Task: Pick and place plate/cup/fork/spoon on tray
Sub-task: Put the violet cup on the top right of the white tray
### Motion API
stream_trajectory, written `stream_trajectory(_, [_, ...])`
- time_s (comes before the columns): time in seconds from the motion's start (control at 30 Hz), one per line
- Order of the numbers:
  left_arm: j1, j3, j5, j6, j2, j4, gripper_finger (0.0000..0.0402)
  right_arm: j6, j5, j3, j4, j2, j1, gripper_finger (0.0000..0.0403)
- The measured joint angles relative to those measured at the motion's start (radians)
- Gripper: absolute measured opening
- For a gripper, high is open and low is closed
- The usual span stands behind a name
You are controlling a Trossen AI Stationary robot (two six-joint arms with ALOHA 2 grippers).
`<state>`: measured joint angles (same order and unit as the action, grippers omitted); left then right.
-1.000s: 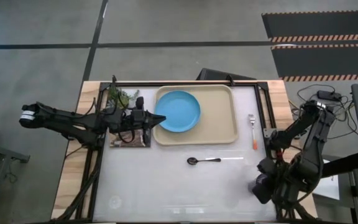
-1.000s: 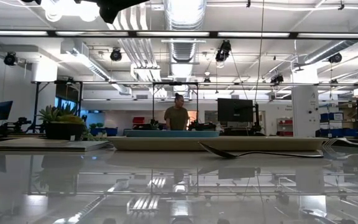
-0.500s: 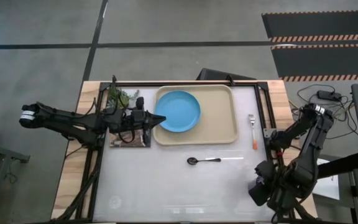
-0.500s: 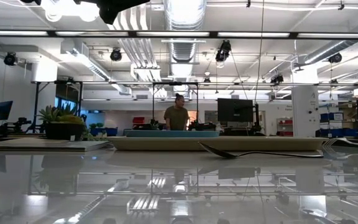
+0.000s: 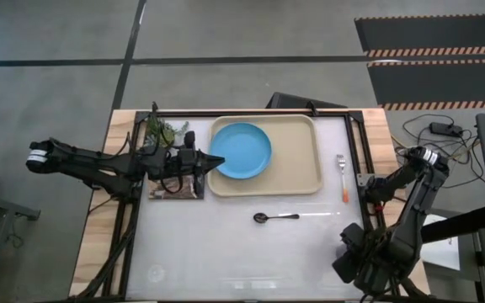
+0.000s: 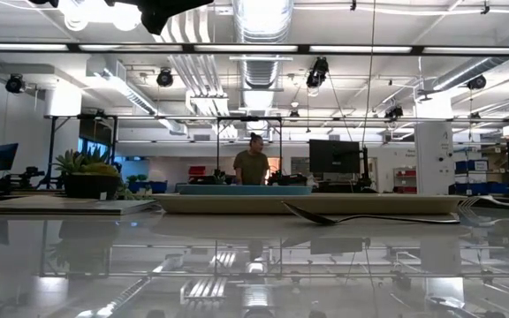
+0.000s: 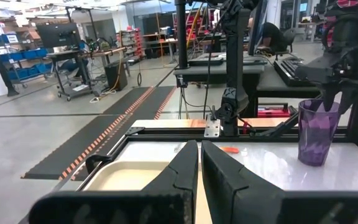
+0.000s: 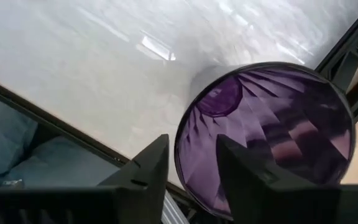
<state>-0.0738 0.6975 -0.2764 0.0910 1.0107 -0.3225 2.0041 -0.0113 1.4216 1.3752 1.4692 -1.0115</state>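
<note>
The right pincer straddles the rim of the cup at the counter's near right corner, seemingly about to grip it for carrying to the tray, while the left pincer waits closed.

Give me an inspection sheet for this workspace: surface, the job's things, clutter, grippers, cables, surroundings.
Surface: glossy white table with wooden side edges.
Job's things: plate lies on the tray; spoon on the table in front of the tray; fork on the table right of the tray; cup at the right gripper.
Clutter: small book and potted plant left of the tray.
Grippers: left gripper shut, at the tray's left edge; right gripper has one of its fingers inside the cup's rim and one outside, at the table's front right corner.
Cables: loose cables right of the table.
Surroundings: person standing far behind the table.
</note>
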Motion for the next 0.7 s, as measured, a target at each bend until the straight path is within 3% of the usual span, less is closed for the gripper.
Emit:
stream_trajectory(0.47, [0.0, -0.001, 0.0, 0.0, 0.0, 0.0, 0.0003, -0.035, -0.042, -0.01, -0.01, 0.005, 0.004, 0.0014])
stream_trajectory(0.7, [0.0, -0.001, 0.0, 0.001, 0.0, 0.0, 0.0003, -0.061, -0.052, -0.001, -0.021, 0.004, 0.004, 0.0009])
